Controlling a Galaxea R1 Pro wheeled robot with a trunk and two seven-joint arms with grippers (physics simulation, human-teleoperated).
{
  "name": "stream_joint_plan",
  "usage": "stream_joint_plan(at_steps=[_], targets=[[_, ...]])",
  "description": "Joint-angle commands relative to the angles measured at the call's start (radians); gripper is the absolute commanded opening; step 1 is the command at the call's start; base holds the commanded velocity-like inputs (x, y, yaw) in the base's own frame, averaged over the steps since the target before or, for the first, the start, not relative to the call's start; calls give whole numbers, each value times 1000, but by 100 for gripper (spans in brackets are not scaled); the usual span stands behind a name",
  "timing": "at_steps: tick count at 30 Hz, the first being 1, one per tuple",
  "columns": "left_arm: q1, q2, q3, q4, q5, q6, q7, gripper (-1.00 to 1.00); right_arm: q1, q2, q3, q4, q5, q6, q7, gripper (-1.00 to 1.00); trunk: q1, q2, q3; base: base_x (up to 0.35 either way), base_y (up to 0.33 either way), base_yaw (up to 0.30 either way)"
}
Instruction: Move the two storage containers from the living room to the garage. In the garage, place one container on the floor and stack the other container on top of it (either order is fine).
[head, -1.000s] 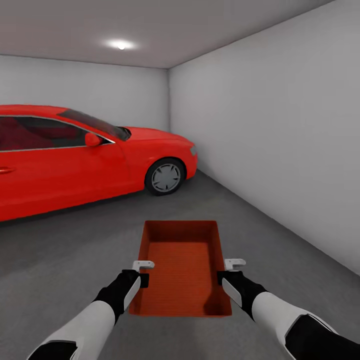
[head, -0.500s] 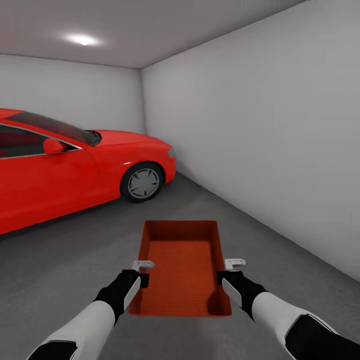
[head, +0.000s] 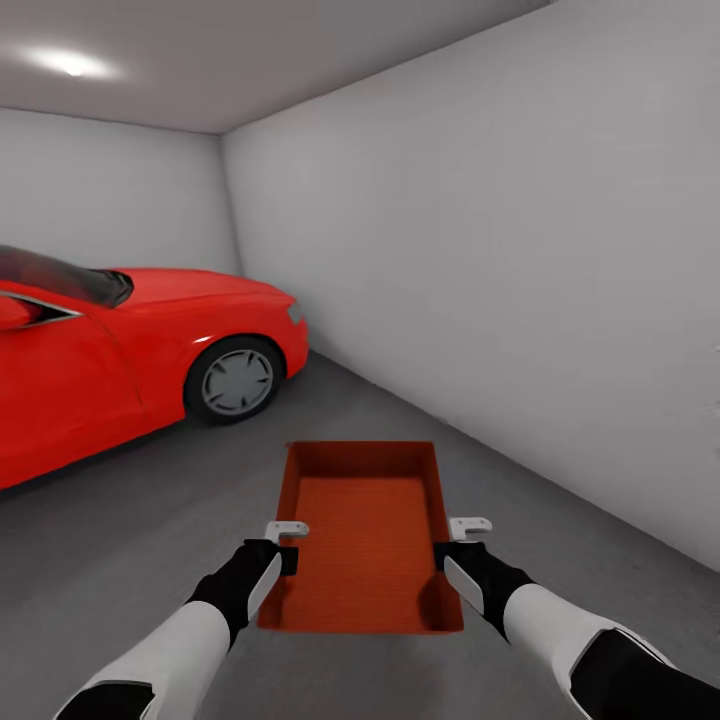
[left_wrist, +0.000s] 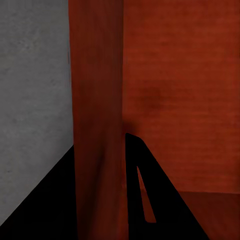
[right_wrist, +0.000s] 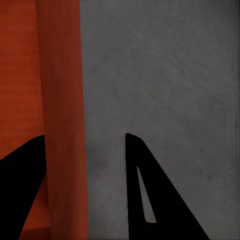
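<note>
While the head view takes in one corner of the garage, with the red car (head: 130, 350) at the far left, a white-grey wall (head: 520, 280) running along the right and the dark grey floor (head: 120, 540) between them, the wrist views give only close detail of the grip. From the head, one orange-red storage container (head: 365, 530) sits level between the two arms, its long sides running near to far and its open top showing a ribbed bottom. The left gripper (head: 284, 545) is at the container's left wall near the near end, and the right gripper (head: 452, 542) is at the right wall opposite it. The left wrist view shows what the head view cannot: the container wall (left_wrist: 97, 115) stands between the jaws, one dark finger (left_wrist: 150, 200) inside over the ribbed bottom and the other outside over the concrete. The right wrist view shows the same on its side, the right wall (right_wrist: 62, 115) running between one finger (right_wrist: 150, 195) outside over the floor and one inside. Both pairs of jaws straddle a wall, narrowed on it, so the container hangs between them above the floor
</note>
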Motion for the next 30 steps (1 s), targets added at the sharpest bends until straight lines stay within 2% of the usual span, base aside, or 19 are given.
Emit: stream_joint_plan(at_steps=[1,30], targets=[[0,-5,0,-2,0,6,6,-100,-2,8,-21,-37,-1,5,-4,-100,1,-2,-2,322,0,-282],[0,-6,0,-2,0,6,8,-100,-2,8,-21,-37,-1,5,-4,-100,1,-2,8,322,0,-282]])
